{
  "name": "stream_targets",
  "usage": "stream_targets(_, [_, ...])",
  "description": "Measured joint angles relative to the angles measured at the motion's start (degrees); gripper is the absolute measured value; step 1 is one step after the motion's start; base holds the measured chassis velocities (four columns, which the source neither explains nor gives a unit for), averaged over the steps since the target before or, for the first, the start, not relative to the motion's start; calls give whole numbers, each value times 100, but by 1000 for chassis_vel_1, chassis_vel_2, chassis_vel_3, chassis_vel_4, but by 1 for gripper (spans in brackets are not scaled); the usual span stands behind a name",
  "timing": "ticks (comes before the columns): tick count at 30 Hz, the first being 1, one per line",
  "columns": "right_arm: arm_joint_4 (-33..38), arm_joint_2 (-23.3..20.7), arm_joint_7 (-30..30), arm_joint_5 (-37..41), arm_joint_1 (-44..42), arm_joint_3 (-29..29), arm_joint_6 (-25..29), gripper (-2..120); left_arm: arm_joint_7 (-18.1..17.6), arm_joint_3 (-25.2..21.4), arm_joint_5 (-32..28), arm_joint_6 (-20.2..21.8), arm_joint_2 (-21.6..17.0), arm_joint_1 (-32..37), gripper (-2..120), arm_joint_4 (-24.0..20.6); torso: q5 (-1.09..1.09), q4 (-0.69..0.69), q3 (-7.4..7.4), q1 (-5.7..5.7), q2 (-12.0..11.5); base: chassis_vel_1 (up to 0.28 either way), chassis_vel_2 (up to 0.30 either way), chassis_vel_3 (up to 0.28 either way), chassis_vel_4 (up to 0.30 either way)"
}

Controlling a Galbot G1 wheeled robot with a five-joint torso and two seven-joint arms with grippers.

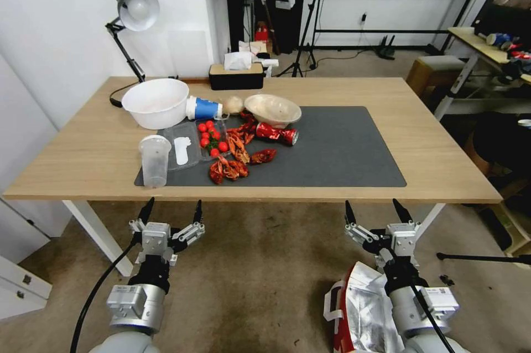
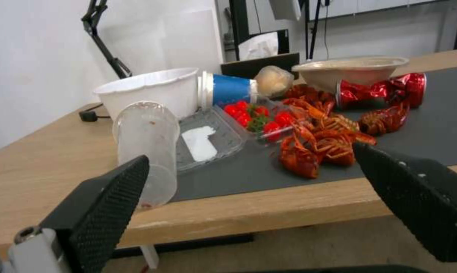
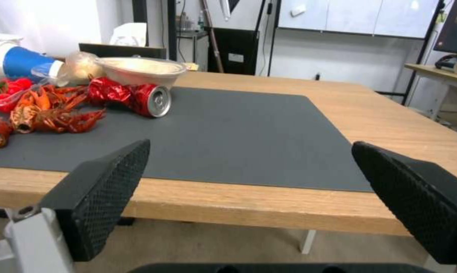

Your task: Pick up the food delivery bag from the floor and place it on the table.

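Step judged: pre-grasp, nothing lifted yet.
Left end effector (image 1: 171, 213): spread, empty, held below bench (image 1: 99, 143) edge, well apart from bag.
Right end effector (image 1: 375, 210): spread, empty, held over floor (image 1: 260, 270).
Bag (image 1: 362, 309): on floor, under right arm, behind fingertips.
Next move judged: right end effector lowered back to handle (image 1: 331, 302).

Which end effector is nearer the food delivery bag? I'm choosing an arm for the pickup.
Right. The right end effector hangs open directly above the food delivery bag on the floor; the left end effector, also open, is well off to the bag's left.
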State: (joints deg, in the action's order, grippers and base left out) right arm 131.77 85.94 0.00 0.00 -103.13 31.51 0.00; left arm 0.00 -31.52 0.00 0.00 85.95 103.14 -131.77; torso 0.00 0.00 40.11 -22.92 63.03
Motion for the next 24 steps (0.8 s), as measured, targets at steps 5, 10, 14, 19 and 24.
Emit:
stream_targets(5, [0, 0, 0, 0, 0, 0, 0, 100, 0, 0, 0, 0, 0, 0, 100, 0, 0, 0, 0, 0, 0, 0, 0, 0, 0])
stream_targets(10, [0, 0, 0, 0, 0, 0, 0, 100, 0, 0, 0, 0, 0, 0, 100, 0, 0, 0, 0, 0, 0, 0, 0, 0, 0])
stream_targets(14, [0, 0, 0, 0, 0, 0, 0, 100, 0, 0, 0, 0, 0, 0, 100, 0, 0, 0, 0, 0, 0, 0, 0, 0, 0])
stream_targets(19, [275, -193, 72, 333, -3, 133, -49, 100, -13, 21, -109, -77, -166, -160, 100, 101, 3, -6, 0, 0, -1, 0, 0, 0, 0])
stream_targets(24, [540, -382, 200, 734, 8, 235, -139, 100, -142, 217, -765, -456, -939, -891, 100, 625, -1, 0, -1, 1, -1, 0, 0, 0, 0])
